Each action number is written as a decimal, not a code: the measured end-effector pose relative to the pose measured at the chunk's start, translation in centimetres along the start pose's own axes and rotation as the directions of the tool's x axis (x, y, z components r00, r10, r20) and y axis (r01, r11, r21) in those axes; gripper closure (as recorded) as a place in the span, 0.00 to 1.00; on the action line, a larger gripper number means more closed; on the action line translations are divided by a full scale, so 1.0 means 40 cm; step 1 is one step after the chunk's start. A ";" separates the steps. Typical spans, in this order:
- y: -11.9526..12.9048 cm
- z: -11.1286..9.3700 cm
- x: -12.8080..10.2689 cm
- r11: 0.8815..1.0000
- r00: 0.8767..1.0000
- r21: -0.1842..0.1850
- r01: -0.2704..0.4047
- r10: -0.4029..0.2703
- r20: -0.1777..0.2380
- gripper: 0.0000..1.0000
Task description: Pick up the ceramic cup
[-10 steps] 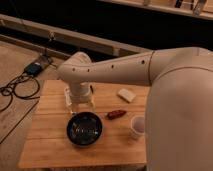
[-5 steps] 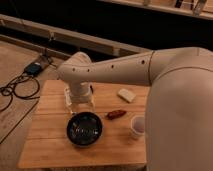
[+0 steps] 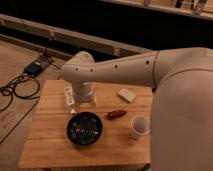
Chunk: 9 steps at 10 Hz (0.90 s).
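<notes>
Gripper [image 3: 82, 105] hangs at the end of the pale arm [image 3: 125, 70], well above the far-left part of the wooden table [image 3: 50, 145], just behind the black bowl [image 3: 85, 129]. Whether it is open or closed I cannot tell, but it has no hold of the task's thing. The ceramic cup [image 3: 139, 126] stands upright and alone near the right edge of the table as this view shows it, well apart from the gripper. Between them lies a small reddish-brown item [image 3: 116, 114], and a pale block [image 3: 126, 95] sits farther back. I judge the step in hand to be the approach, with no grasp begun. The next move calls for carrying the gripper across the table, over or around the bowl and clear of the reddish-brown item. It must then be set above the cup with the opening wide enough to take the small round rim or wall before it comes down. Because the cup is light and handleless, an off-centre descent could tip it or push it toward the table edge. Cables [image 3: 15, 87] lie on the floor to the left. No brand, label or writing can be read anywhere; some dark marks on a white part beside the gripper are too small to make out.
</notes>
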 end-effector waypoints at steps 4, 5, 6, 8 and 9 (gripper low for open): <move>-0.156 -0.031 0.018 0.995 0.994 0.009 -0.100 0.100 0.045 0.35; -0.206 -0.032 0.034 0.990 0.989 0.005 -0.140 0.140 0.056 0.35; -0.236 -0.028 0.047 0.986 0.984 0.001 -0.165 0.165 0.062 0.35; -0.309 -0.008 0.079 0.976 0.974 -0.007 -0.216 0.216 0.073 0.35; -0.347 0.007 0.094 0.972 0.969 -0.009 -0.235 0.235 0.081 0.35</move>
